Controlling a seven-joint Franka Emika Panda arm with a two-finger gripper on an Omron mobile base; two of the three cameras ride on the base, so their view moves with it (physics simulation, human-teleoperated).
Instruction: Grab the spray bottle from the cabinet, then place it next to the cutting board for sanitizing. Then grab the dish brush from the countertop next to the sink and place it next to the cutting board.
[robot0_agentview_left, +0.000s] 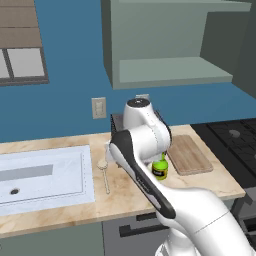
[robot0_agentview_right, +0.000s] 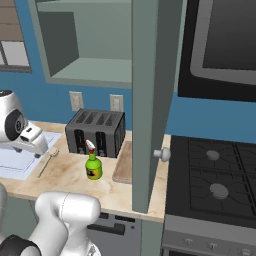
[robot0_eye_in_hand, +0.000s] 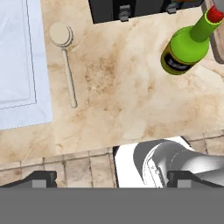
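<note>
In the hand view our hand (robot0_eye_in_hand: 112, 179) shows as two dark fingertips (robot0_eye_in_hand: 39, 178) at the bottom corners, set wide apart with nothing between them; it looks down on the desk (robot0_eye_in_hand: 118, 87) from above. In the left base view our own arm covers the hand, so we cannot make it out there.

Nearest on the desk, the dish brush (robot0_agentview_left: 104, 173) lies flat at centre-left of the left base view, its round head away from us, just right of the sink (robot0_agentview_left: 42, 175). The hand view puts it at upper left (robot0_eye_in_hand: 65, 61), close to the sink's (robot0_eye_in_hand: 17, 61) white edge but apart from it. The sink is cut off at the left of both pictures.

The spray bottle (robot0_agentview_right: 93, 162) stands upright at centre-left of the right base view, just left of the cutting board (robot0_agentview_right: 125, 165), near it; whether they touch we cannot tell. In the left base view the arm hides the bottle's (robot0_agentview_left: 160, 168) upper part, and the cutting board (robot0_agentview_left: 189, 155) lies to its right. In the hand view its (robot0_eye_in_hand: 190, 41) nozzle is cut off at the top right corner.

Behind it sits a dark toaster (robot0_agentview_right: 96, 132). Above, the cabinet (robot0_agentview_left: 170, 45) stands open, its shelf bare; in the right base view its open door (robot0_agentview_right: 150, 100) hides part of the board.
</note>
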